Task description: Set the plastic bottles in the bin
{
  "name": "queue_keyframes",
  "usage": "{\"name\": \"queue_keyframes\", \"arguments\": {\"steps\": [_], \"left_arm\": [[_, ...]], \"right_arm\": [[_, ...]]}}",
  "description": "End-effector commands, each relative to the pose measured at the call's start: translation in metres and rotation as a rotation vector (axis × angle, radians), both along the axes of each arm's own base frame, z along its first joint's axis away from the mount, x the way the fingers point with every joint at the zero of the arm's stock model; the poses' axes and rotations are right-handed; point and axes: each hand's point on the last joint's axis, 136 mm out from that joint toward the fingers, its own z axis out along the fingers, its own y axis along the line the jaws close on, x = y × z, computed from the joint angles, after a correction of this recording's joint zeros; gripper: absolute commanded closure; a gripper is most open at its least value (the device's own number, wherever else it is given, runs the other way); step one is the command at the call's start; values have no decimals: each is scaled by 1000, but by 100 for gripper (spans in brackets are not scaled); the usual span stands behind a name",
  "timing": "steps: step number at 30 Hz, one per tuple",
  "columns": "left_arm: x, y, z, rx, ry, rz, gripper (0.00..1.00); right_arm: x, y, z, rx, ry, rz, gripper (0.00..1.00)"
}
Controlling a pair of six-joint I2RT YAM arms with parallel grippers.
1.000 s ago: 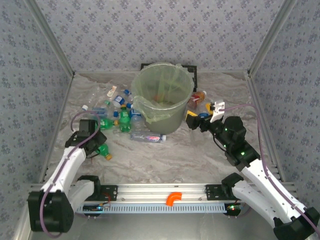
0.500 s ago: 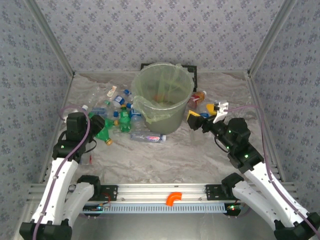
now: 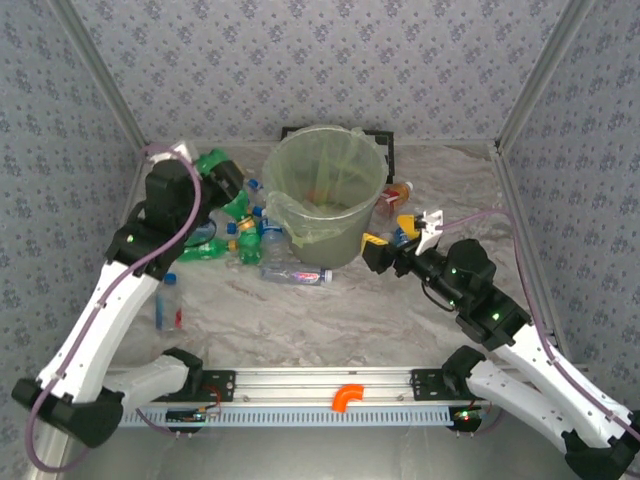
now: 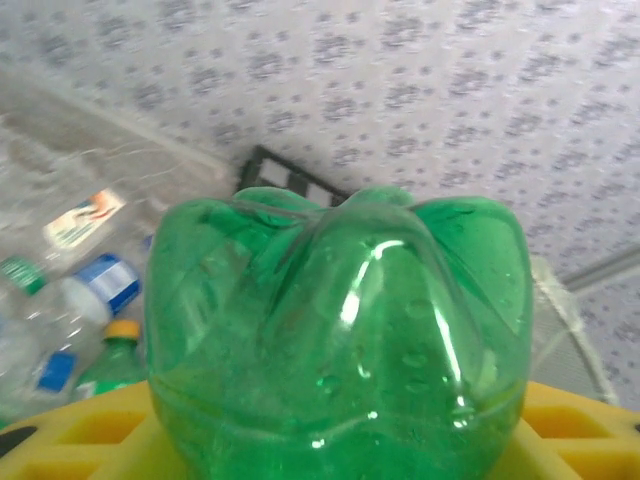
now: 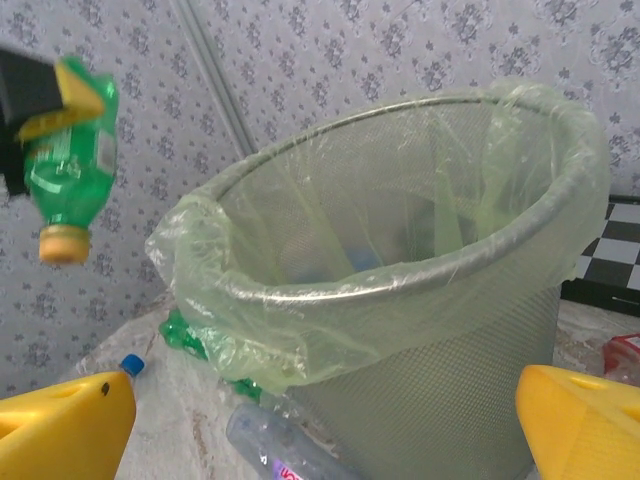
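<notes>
My left gripper (image 3: 222, 181) is shut on a green bottle (image 3: 211, 161) and holds it in the air, just left of the bin (image 3: 322, 158). In the left wrist view the bottle's base (image 4: 340, 320) is close up between the yellow fingers (image 4: 60, 440). The right wrist view shows this bottle (image 5: 68, 150) hanging with its yellow cap down. My right gripper (image 3: 390, 235) is open and empty, near rim height at the bin's right side, facing its mesh wall (image 5: 450, 340). Several plastic bottles (image 3: 240, 240) lie left of the bin, and a clear bottle (image 3: 295, 273) lies in front.
A lone clear bottle (image 3: 168, 305) lies near the left wall. A red-labelled bottle and a blue-labelled one sit right of the bin. A black frame (image 3: 300, 133) stands behind the bin. Patterned walls close in three sides, and the rail (image 3: 330, 385) runs along the near edge.
My left arm has lifted the green bottle off the table and carried it up and back to the bin's left side. The right gripper has shifted slightly left, still open.
</notes>
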Motion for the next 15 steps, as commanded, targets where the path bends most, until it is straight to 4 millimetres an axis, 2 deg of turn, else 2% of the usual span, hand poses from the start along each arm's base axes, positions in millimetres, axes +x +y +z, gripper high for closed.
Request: {"name": "queue_keyframes", "arguments": {"steps": [1, 9, 15], "left_arm": [[15, -26, 28, 67, -76, -62, 40], [47, -95, 38, 194, -64, -190, 40], [63, -140, 30, 280, -27, -276, 40]], "right_arm": [[-4, -7, 11, -29, -31, -35, 0], [-11, -13, 4, -65, -27, -56, 0], [-14, -19, 3, -70, -28, -70, 0]]}}
